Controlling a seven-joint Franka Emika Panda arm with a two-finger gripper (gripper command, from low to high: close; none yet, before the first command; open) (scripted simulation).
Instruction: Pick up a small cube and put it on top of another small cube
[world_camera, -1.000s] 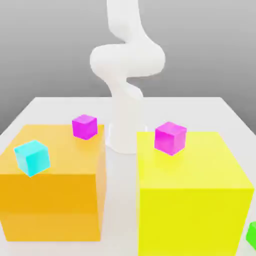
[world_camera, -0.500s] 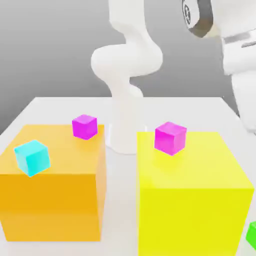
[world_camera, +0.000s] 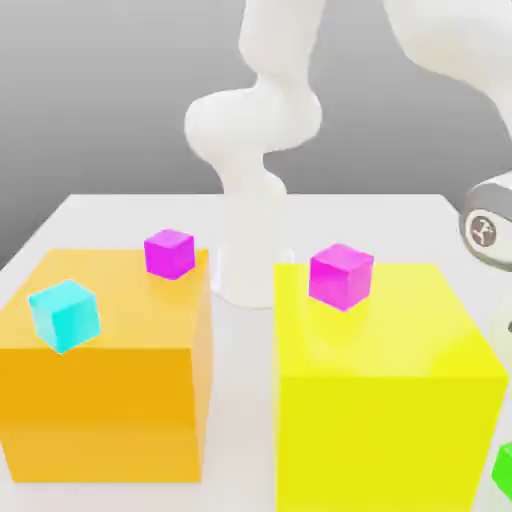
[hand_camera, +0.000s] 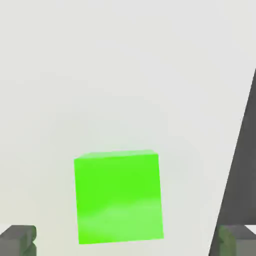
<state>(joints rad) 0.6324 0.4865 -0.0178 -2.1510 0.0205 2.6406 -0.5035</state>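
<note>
A small green cube (hand_camera: 119, 197) lies on the white table, seen from straight above in the hand view. My gripper (hand_camera: 127, 241) hangs over it, open, with one grey fingertip (hand_camera: 17, 240) on each side of the cube and not touching it. In the exterior view the green cube (world_camera: 505, 468) peeks in at the lower right edge, with the arm's wrist (world_camera: 485, 225) above it. One small magenta cube (world_camera: 341, 275) sits on the big yellow block (world_camera: 385, 390). Another magenta cube (world_camera: 168, 252) and a cyan cube (world_camera: 64, 314) sit on the big orange block (world_camera: 105, 400).
The arm's white base (world_camera: 245, 255) stands behind the gap between the two big blocks. In the hand view the table's edge (hand_camera: 240, 175) runs close beside the green cube, dark beyond it.
The arm has swung over and down on the exterior view's right, its wrist dropping from the top corner to mid height. No cube has moved.
</note>
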